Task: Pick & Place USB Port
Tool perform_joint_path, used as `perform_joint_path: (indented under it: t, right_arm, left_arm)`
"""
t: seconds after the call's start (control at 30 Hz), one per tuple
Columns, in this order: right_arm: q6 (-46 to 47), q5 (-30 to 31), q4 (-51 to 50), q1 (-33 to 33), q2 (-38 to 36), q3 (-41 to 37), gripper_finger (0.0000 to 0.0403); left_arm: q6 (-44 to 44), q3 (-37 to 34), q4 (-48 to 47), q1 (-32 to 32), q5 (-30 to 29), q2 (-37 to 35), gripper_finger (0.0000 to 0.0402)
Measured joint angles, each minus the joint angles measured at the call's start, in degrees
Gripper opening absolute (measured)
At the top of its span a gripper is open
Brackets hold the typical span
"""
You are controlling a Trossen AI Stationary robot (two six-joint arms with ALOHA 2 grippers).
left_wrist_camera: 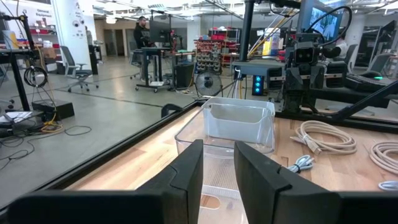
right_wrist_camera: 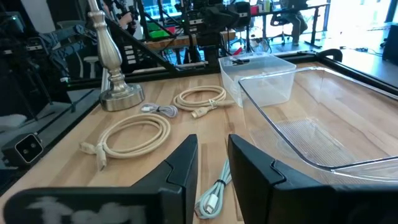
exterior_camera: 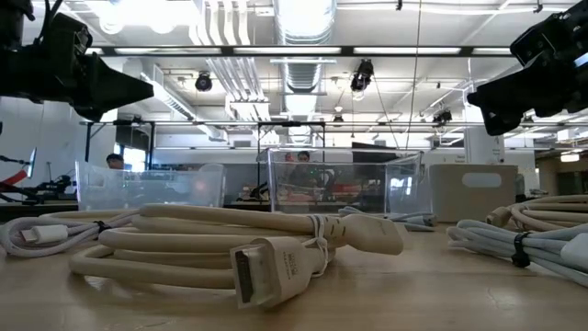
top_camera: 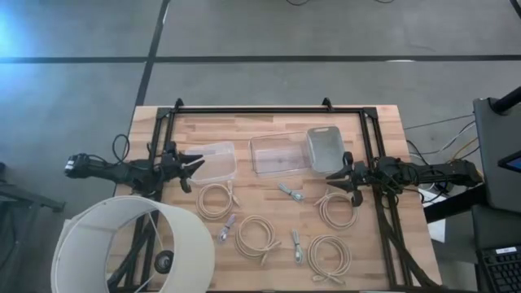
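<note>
Your left pincer (top_camera: 194, 167) hangs above the desk's (top_camera: 269, 122) left side, right at the edge of the left clear bin (top_camera: 216, 161); its fingers (left_wrist_camera: 186, 177) stand slightly apart with nothing between them. Your right pincer (top_camera: 343, 172) hangs at the right side, just beside the tilted bin (top_camera: 326, 148); its fingers (right_wrist_camera: 183, 165) also stand slightly apart, gripping nothing. A third bin (top_camera: 278, 153) sits between those two. The cream USB cables lie on the desk nearer you: one coil (top_camera: 216, 199) near the left pincer, one (top_camera: 336, 208) below the right pincer, two more (top_camera: 257, 238) (top_camera: 329, 257) toward the front edge. A lamp shade (top_camera: 134, 248) covers the front left corner.
</note>
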Motion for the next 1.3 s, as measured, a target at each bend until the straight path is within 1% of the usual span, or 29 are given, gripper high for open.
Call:
perform_joint_path:
  t: [0.37, 0.93, 1.3]
  right_arm:
    - [0.0, 0.0, 0.0, 0.0, 0.0, 0.0, 0.0068]
    - [0.0, 0.0, 0.0, 0.0, 0.0, 0.0, 0.0087]
    - [0.0, 0.0, 0.0, 0.0, 0.0, 0.0, 0.0069]
  left_arm:
    - [0.0, 0.0, 0.0, 0.0, 0.0, 0.0, 0.0094]
    - [0.0, 0.0, 0.0, 0.0, 0.0, 0.0, 0.0094]
    - [0.0, 0.0, 0.0, 0.0, 0.0, 0.0, 0.0094]
